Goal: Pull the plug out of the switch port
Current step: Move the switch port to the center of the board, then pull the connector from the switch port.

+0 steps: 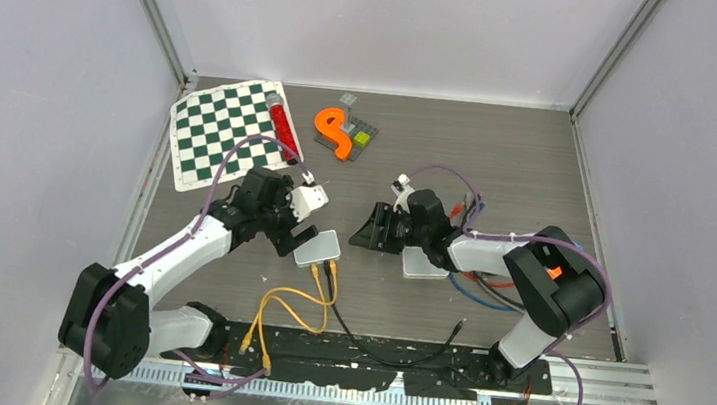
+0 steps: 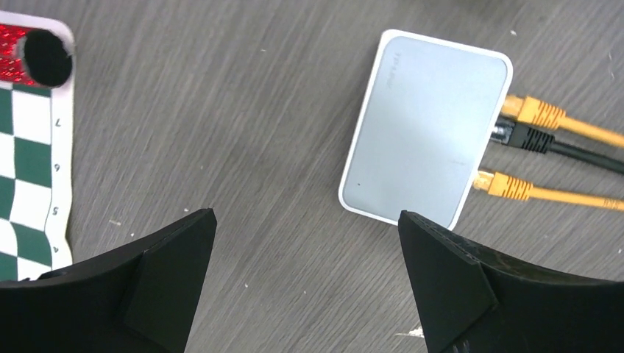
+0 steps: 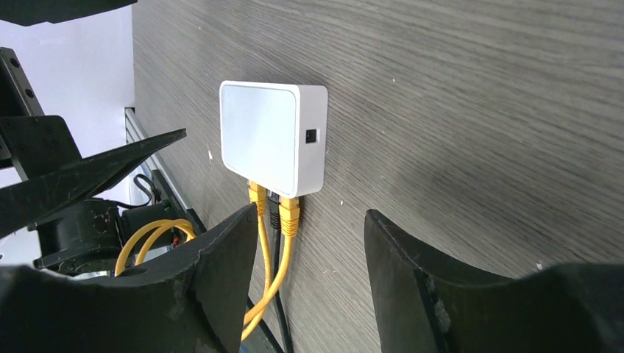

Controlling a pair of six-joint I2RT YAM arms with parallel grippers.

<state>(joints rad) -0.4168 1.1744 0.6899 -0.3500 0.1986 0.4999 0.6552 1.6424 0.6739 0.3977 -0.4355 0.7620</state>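
Observation:
The white switch point(image 1: 318, 248) lies flat on the dark table, between the two arms. On its near side two yellow plugs point(image 2: 533, 112) and one black plug point(image 2: 525, 137) sit in its ports; the right wrist view shows them too, yellow plug point(image 3: 289, 213) beside black plug point(image 3: 274, 210). My left gripper point(image 2: 306, 215) is open just left of the switch point(image 2: 427, 129), holding nothing. My right gripper point(image 3: 310, 213) is open to the right of the switch point(image 3: 272, 136), low over the table, holding nothing.
A green-and-white chess mat point(image 1: 222, 128) with a red tube point(image 1: 285, 126) lies at the back left. An orange S-shaped piece point(image 1: 334, 132) rests on a grey brick plate behind. A second white box point(image 1: 426, 263) and red and blue cables lie under the right arm.

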